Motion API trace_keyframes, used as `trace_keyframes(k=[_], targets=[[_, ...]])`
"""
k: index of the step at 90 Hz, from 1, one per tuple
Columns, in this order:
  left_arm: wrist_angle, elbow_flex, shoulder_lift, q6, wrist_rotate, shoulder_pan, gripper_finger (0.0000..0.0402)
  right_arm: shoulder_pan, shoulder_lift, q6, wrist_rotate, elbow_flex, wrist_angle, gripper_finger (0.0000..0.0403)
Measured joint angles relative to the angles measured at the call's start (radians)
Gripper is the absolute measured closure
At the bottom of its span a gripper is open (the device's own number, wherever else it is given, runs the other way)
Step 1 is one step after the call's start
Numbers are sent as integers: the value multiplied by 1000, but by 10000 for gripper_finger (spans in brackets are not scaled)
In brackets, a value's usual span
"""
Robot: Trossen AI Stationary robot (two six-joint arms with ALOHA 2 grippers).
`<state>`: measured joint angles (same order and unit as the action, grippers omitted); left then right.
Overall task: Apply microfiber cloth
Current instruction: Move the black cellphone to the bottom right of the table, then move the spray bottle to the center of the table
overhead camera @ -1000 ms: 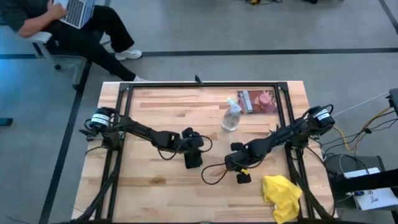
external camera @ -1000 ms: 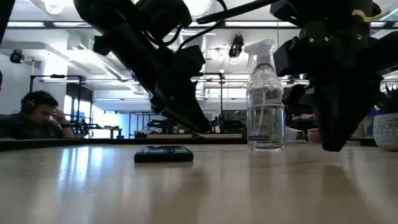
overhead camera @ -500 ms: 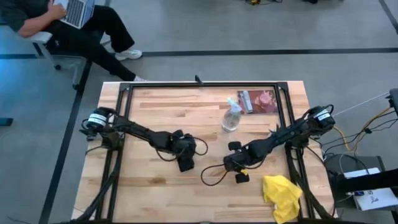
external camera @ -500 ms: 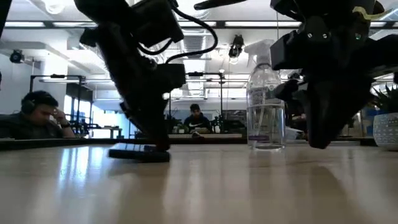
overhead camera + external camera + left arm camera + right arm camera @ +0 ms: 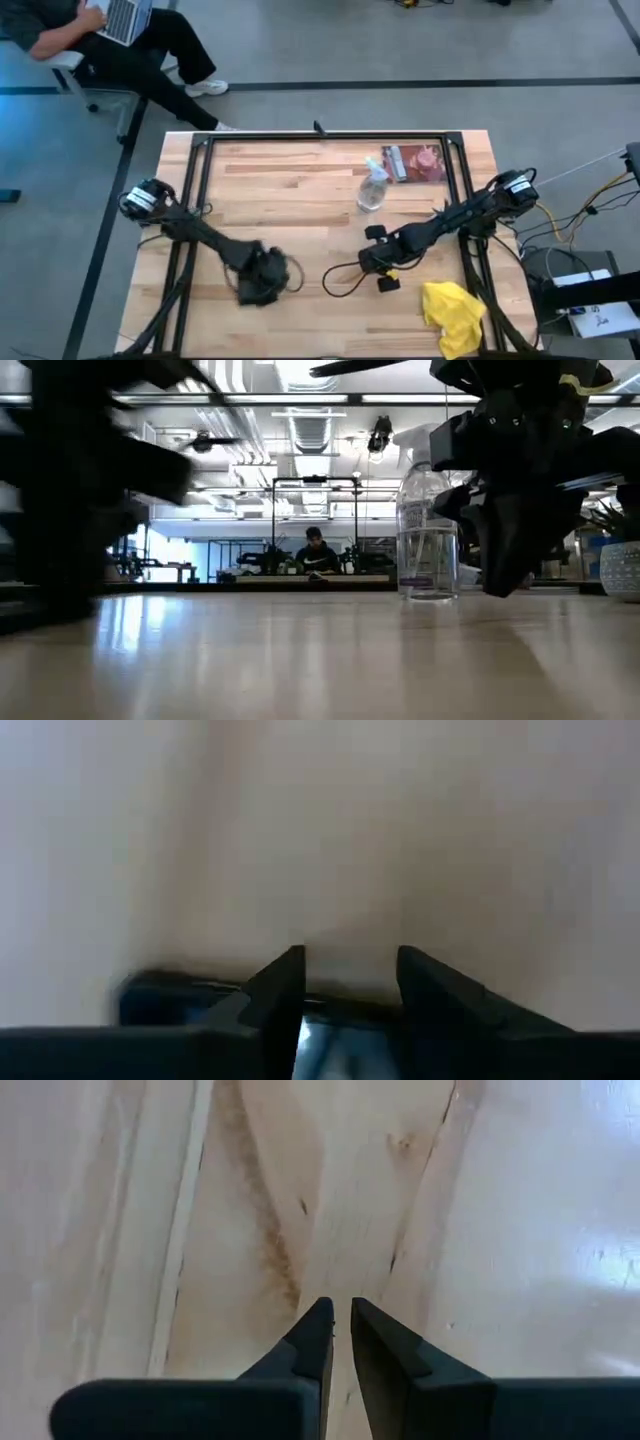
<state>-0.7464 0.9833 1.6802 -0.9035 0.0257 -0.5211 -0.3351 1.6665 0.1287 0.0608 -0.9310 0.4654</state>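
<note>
The yellow microfiber cloth (image 5: 452, 315) lies crumpled at the table's near right corner, and no gripper touches it. My right gripper (image 5: 378, 268) (image 5: 340, 1305) hangs shut just above the bare wood, left of the cloth. My left gripper (image 5: 258, 286) (image 5: 350, 960) is near the table's front left, blurred by motion. Its fingers stand a little apart over the black phone (image 5: 170, 1000), which lies flat on the wood. In the low view the left arm (image 5: 60, 510) is only a dark smear. My left gripper comes at the phone from above at a slant. Its two fingertips (image 5: 285, 982) stand a little apart past the phone's edge, over bare wood. The phone lies flat on the table and reaches out past one finger. The blur hides whether the fingers press on it.
A clear spray bottle (image 5: 372, 190) (image 5: 427, 530) stands at the far middle, with a flat packet (image 5: 415, 162) behind it. A black cable (image 5: 345, 282) loops on the wood by my right gripper. A seated person (image 5: 120, 40) is beyond the far left corner.
My left gripper has swept fast from the table's middle toward the near left, and the phone has slid along the wood with it. My right gripper has kept almost still.
</note>
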Motion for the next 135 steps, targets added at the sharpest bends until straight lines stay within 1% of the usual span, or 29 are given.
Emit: trace_keyframes(k=[7,16,35,44,51,60,68,77,84,91,96,105,109,117,125,135], targets=[[-28,0,-22,-64,-28,-42,271,0,0,-1,2,0,-6,380],[-33,0,-49,-99,-78,-62,282,4,0,-10,2,0,-11,380],[-64,2,-88,-111,-84,-59,301,5,0,15,3,0,-10,380],[-68,2,-90,-77,-81,-47,304,6,-6,27,3,0,-10,380],[-28,2,-89,-4,-89,-28,304,8,-16,17,3,0,-10,380],[59,2,-84,140,-123,4,304,8,-41,4,3,0,7,380],[142,2,-84,270,-154,48,308,8,-81,9,4,0,65,386],[222,2,-84,401,-174,100,323,8,-132,43,45,12,128,399],[280,-3,-84,495,-175,138,341,8,-180,70,81,39,139,400],[322,-13,-84,566,-174,171,362,8,-234,118,136,75,136,400],[362,-25,-84,601,-170,194,378,7,-277,164,217,102,148,402],[429,-69,-84,651,-132,239,398,-14,-372,255,410,140,191,402],[467,-94,-84,680,-106,264,397,-29,-418,277,505,153,208,402],[558,-148,-90,744,-51,326,395,-49,-507,270,639,158,212,401],[643,-193,-96,791,-27,395,399,-44,-585,226,725,159,208,396],[735,-239,-115,856,-25,472,399,-18,-665,188,754,159,209,375]])
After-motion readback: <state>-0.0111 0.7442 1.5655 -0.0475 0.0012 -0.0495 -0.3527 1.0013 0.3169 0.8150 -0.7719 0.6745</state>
